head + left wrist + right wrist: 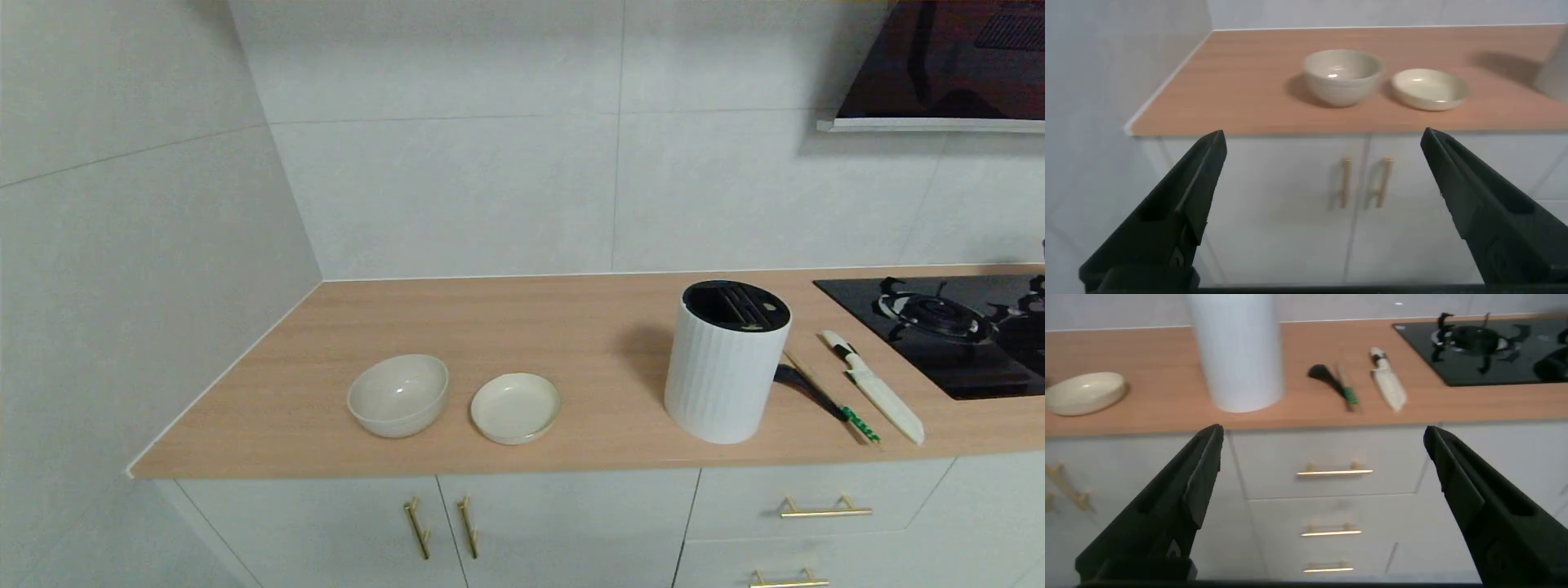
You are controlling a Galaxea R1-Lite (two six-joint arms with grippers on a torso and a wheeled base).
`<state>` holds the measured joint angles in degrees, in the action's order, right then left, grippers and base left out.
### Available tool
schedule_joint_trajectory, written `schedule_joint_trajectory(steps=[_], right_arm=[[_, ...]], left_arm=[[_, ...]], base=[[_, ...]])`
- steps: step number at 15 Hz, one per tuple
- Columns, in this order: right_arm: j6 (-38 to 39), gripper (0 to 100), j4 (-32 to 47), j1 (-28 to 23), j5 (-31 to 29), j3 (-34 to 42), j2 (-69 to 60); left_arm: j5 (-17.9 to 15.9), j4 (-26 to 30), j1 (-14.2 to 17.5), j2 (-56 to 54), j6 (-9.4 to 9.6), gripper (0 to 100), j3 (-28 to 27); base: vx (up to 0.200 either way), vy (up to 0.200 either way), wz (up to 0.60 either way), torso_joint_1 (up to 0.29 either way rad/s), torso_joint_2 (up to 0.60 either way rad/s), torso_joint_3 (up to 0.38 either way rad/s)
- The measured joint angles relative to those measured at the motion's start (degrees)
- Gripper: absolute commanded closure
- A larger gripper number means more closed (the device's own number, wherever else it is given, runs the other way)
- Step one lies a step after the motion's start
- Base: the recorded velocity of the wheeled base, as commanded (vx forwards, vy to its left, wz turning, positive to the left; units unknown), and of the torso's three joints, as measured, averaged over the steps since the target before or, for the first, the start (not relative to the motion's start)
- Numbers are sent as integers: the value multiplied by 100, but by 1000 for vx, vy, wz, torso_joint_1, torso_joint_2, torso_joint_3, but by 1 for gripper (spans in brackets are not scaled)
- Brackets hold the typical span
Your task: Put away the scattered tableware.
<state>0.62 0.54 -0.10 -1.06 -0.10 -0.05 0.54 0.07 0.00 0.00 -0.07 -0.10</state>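
A cream bowl (397, 394) and a shallow cream dish (515, 407) sit side by side on the wooden counter (531, 327). To their right stands a white ribbed utensil holder (726, 363) with a black slotted top. Beyond it lie a black spoon, wooden chopsticks with green-patterned ends beside it, and a white knife (873, 388). My left gripper (1323, 212) hangs open in front of the cabinet doors, below the bowl (1342, 75) and dish (1429, 87). My right gripper (1323, 510) is open before the drawers, below the holder (1237, 351), spoon (1333, 382) and knife (1388, 380).
A black gas hob (939, 327) takes up the counter's right end, with a range hood (939, 73) above. Tiled walls close the back and left. Cabinet doors with gold handles (441, 527) and drawers (824, 508) sit under the counter.
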Motion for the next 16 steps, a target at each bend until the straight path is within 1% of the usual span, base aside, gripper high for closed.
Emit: schedule_joint_trajectory(steps=[13,16], right_arm=[[6,0,0,0,0,0,0],[6,0,0,-1,0,0,0]], left_arm=[[-5,0,0,0,7,0,2],[0,2,0,0,7,0,0]], base=[[0,200,0,2,3,1],[0,0,0,0,0,0]])
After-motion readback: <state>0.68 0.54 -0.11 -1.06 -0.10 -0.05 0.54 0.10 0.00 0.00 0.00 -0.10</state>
